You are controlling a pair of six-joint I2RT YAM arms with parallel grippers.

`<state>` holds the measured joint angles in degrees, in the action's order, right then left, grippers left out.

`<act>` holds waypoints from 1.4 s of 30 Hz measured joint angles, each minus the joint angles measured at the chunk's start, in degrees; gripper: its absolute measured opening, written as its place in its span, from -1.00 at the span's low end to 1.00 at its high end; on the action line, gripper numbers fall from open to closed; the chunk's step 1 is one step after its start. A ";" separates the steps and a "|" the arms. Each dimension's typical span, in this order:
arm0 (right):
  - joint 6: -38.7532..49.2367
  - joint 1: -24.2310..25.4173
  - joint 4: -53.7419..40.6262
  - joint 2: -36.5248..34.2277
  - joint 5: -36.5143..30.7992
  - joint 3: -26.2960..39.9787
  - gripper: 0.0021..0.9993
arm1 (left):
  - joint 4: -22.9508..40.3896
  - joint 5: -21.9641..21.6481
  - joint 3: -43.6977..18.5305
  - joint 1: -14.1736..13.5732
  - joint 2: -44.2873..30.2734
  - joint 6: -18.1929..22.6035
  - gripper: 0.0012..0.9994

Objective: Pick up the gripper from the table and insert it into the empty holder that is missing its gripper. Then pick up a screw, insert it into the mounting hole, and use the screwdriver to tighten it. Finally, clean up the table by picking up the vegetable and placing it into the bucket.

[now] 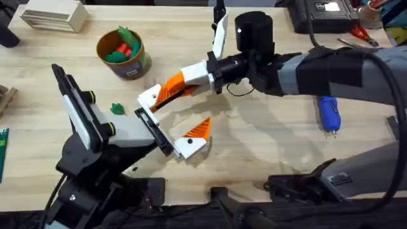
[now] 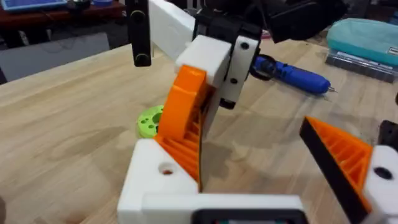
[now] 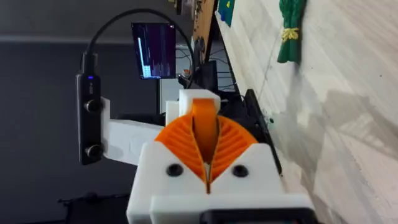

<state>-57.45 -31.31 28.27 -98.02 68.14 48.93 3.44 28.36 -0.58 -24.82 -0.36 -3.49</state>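
Counter (image 1: pixel 267 146) — pale wood grain, matte. Right arm's jaws (image 1: pixel 166 91) pinch the gripper (image 1: pixel 170 86), an orange ribbed wedge, its tip against the holder (image 1: pixel 147 98), a white block on the left arm. Left jaws (image 1: pixel 170 124) spread; one side carries its own orange pad (image 1: pixel 198 129). Bucket (image 1: pixel 123 54), round, beyond. Screwdriver (image 1: pixel 329 113) — blue handle — well right. Vegetable (image 1: pixel 117 109), leafy green, beside the left arm.

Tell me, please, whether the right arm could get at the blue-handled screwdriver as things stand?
Probably not yet. The blue-handled screwdriver lies on bare wooden table beside the right arm, but the right hand is shut on the orange ribbed plastic finger at the white plastic holder.
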 joint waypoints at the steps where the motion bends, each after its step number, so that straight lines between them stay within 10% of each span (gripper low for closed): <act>1: 0.00 -0.01 -0.01 0.00 0.00 0.00 -0.97 | 0.00 0.00 0.00 0.00 0.00 0.00 0.98; 6: 0.01 -0.12 0.03 0.00 -0.42 0.00 -0.83 | 0.00 0.00 0.00 0.00 0.00 0.00 0.98; 11: 0.01 -1.09 -0.21 -0.29 -2.40 0.00 -0.02 | -0.09 1.32 0.00 -0.33 0.01 0.97 0.98; 28: 2.69 3.26 2.49 -0.52 -8.60 0.40 0.76 | -0.09 4.94 0.00 -0.87 0.05 1.51 0.97; 34: 17.36 3.79 -18.82 -0.52 -18.58 12.44 0.76 | -0.09 5.06 0.00 -0.87 0.04 1.51 0.98; 37: 37.18 4.25 -51.26 -0.52 -35.29 26.60 0.77 | -0.09 5.08 0.00 -0.87 0.04 1.51 0.97; 42: 49.34 1.98 -61.79 -0.52 -52.61 28.79 0.77 | -0.09 5.09 0.00 -0.87 0.06 1.51 0.97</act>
<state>-8.11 -29.33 -33.52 -98.54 15.53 77.71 3.36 33.45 -0.58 -25.69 -0.30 -1.98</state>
